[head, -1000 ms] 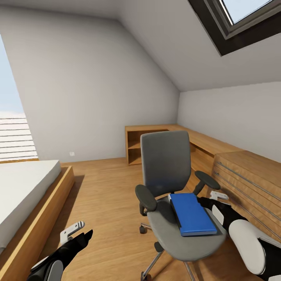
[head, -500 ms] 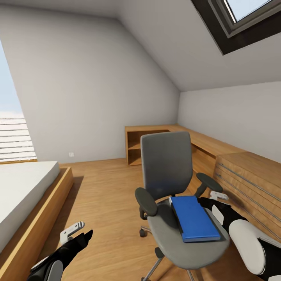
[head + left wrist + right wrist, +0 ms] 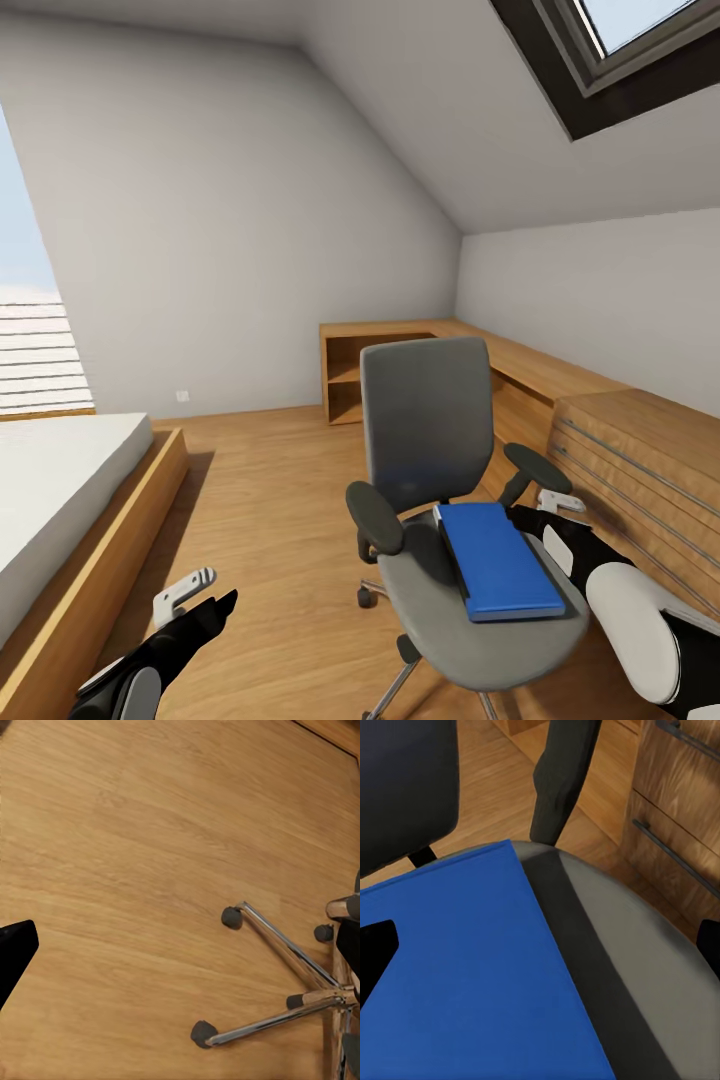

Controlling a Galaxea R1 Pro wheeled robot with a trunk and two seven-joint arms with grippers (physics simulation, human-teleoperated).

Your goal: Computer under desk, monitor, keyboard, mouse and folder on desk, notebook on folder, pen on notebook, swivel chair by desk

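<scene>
One blue folder (image 3: 497, 558) lies flat on the seat of the swivel chair (image 3: 455, 520), toward the seat's right edge, near the right armrest. The right gripper (image 3: 545, 512) sits just beside that edge of the folder, and I cannot tell how wide its jaws are; it holds nothing. The left gripper (image 3: 195, 597) hangs over the bare wood floor (image 3: 135, 870) with fingers apart, empty. The step looks like picking up the folder. Next, the right gripper must slide onto the folder's edge and pinch it.
</scene>
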